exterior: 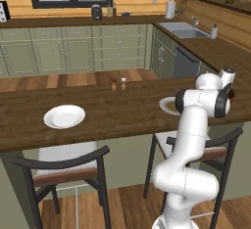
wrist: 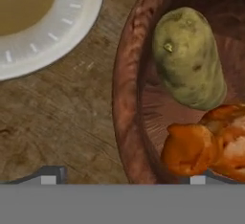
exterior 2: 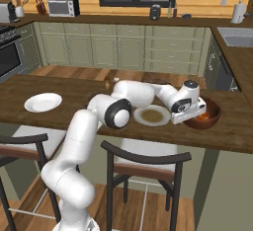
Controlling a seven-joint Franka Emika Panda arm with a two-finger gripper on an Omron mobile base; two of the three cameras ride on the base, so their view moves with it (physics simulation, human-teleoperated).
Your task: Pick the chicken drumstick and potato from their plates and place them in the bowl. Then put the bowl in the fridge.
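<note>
while potato (wrist: 189,58) and drumstick (wrist: 206,144) lie in the bowl (wrist: 127,103), the pincer (wrist: 123,176) hangs wide beside the olive-centred plate (wrist: 72,27).

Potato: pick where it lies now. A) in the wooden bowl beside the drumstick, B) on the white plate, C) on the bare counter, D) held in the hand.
A: the hand view shows the potato inside the wooden bowl, next to the chicken drumstick.

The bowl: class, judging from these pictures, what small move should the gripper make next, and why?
Probably lower the open gripper astride the bowl rim and close on it. The potato and chicken drumstick already lie inside, and both plates are bare, so only carrying the bowl to the fridge remains.
</note>
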